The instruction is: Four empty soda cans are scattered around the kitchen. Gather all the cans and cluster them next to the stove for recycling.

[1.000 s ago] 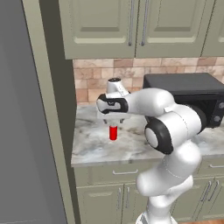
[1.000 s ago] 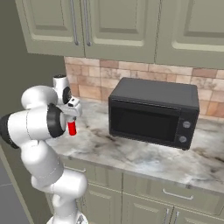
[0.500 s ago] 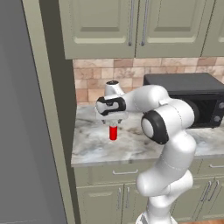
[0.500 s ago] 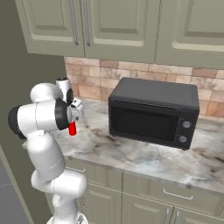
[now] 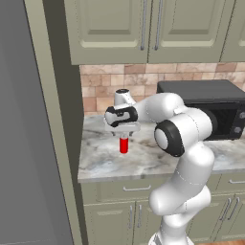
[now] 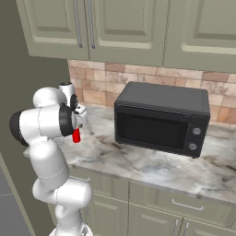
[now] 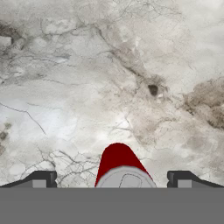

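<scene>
Left base view: my end effector [image 5: 123,136] hangs straight over a red soda can [image 5: 124,145], which stands upright on the marble worktop [image 5: 105,160] near the tall cabinet side at the left. A black microwave [image 5: 210,103] sits well apart to the right, against the brick wall.

Right base view: I see the can [image 6: 76,135] as a red sliver just beside the arm's elbow; the end effector [image 6: 79,123] is mostly hidden behind the arm. The microwave [image 6: 161,118] stands to the right on the worktop [image 6: 152,163].

Hand view: the can's silver top and red side [image 7: 120,168] lie between the two fingertips [image 7: 42,178], which stand wide apart, one on each side, neither touching it. Veined marble [image 7: 109,78] beyond.
</scene>
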Available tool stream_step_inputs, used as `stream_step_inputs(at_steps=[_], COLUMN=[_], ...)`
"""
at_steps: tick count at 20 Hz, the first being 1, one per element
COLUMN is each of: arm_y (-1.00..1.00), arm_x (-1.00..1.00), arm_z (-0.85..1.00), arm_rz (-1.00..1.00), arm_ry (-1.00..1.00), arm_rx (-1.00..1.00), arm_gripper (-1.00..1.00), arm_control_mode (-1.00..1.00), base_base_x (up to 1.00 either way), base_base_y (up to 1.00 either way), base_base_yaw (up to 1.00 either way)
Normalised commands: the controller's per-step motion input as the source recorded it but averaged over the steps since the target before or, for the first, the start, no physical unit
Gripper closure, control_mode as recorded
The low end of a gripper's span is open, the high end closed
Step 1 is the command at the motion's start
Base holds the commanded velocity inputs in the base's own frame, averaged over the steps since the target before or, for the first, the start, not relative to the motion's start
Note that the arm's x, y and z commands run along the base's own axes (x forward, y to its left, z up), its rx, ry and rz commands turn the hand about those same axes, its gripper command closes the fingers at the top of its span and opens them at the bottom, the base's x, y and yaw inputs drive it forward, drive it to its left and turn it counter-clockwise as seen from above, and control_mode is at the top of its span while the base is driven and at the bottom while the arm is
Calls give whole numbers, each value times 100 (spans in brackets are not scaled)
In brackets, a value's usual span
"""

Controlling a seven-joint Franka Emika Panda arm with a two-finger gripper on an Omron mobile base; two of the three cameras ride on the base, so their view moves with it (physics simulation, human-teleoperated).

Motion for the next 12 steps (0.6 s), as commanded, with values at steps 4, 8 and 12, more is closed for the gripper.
stream_step_inputs(at_steps=[4,8,12], arm_y=[-9,-6,0], arm_x=[0,0,-3], arm_z=[-6,-16,-23], arm_rz=[-6,-6,-6], arm_ry=[0,0,0], arm_rx=[-1,-1,0], arm_gripper=[-100,-100,-100], arm_control_mode=[-100,-100,-100], base_base_x=[0,0,0], base_base_y=[0,0,0], base_base_yaw=[0,0,0])
